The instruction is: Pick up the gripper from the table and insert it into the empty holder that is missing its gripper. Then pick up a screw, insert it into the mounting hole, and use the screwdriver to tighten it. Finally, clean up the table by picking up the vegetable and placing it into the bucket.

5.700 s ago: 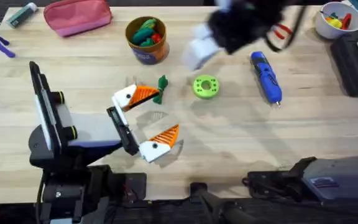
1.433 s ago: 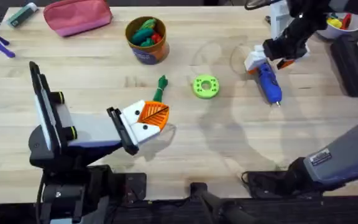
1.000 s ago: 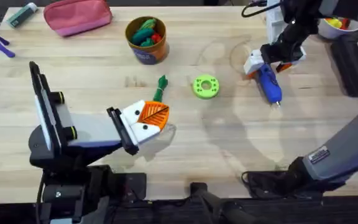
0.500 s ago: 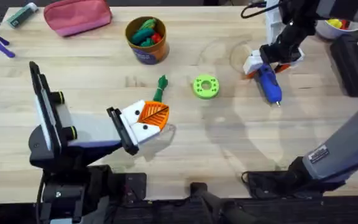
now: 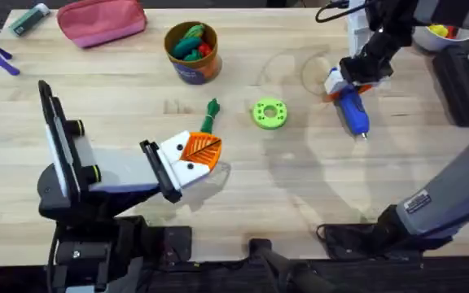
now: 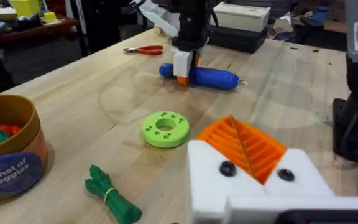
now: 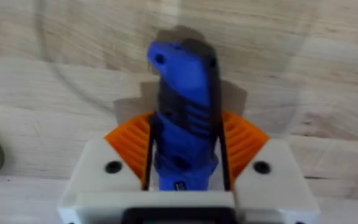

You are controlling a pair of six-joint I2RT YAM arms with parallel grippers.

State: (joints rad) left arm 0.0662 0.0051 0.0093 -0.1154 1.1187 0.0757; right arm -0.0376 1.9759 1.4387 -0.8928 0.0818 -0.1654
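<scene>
Right wrist view: the right gripper [image 7: 185, 163] is clamped on the screwdriver [image 7: 184, 112], orange pads pressed against both sides of the blue body. Overhead, the right gripper [image 5: 350, 81] grips the screwdriver [image 5: 351, 110] at its butt end; the tool lies flat on the table [image 5: 300, 187], metal tip pointing toward the arms' bases. The left gripper [image 5: 192, 156] sits low over the table with its fingers together, nothing between them. The vegetable [image 5: 210, 115] lies just beyond it, beside the green disc [image 5: 269, 113]. The bucket [image 5: 192, 50] stands farther back, toy vegetables inside. Left wrist view shows the bucket [image 6: 8, 152], the vegetable [image 6: 112, 199] and the green disc [image 6: 165, 129] well apart on the wood.
</scene>
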